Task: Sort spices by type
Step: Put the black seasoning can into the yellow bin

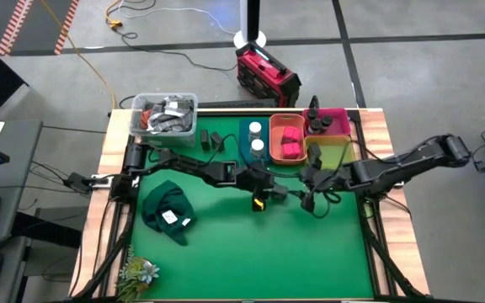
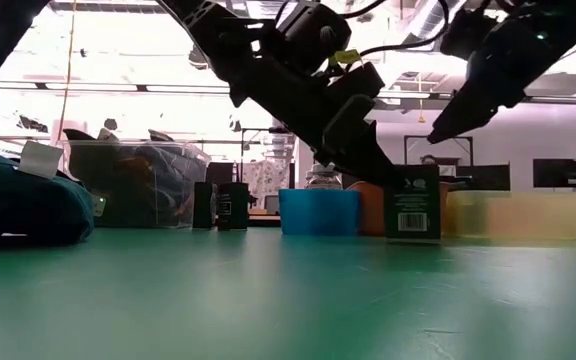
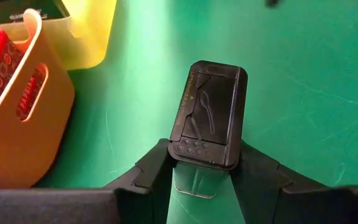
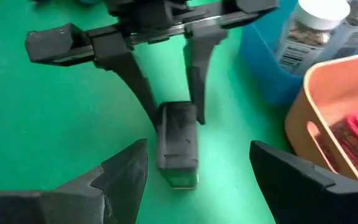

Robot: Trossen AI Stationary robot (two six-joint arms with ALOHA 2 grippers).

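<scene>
A dark grey rectangular spice tin (image 3: 210, 115) stands upright near the mat's middle, with my left gripper (image 3: 204, 171) shut on it. In the low view the tin (image 2: 413, 205) shows a barcode label. My right gripper (image 4: 198, 146) hangs open just to the tin's right, its fingers spread either side of the tin without touching it. Behind stand a blue bin with white-capped jars (image 1: 255, 139), an orange bin with red-pink boxes (image 1: 287, 139), a pink bin with dark round jars (image 1: 331, 122) and a yellow bin (image 1: 331, 153). Two more dark tins (image 1: 209, 139) stand on the mat left of the blue bin. My left gripper pinches the tin's upper part, just under its black cap (image 3: 194, 155), between its two fingers on the two broad sides. The fingers (image 2: 368, 150) slant down at it from the table's left. The tin stays upright, its base (image 2: 413, 238) at the mat.
A clear tub of grey clutter (image 1: 165, 114) sits at the back left. A dark green cloth with a white label (image 1: 168, 210) lies on the mat's left part, with a small plant (image 1: 137, 271) at the near left corner. Open green mat lies toward the near edge.
</scene>
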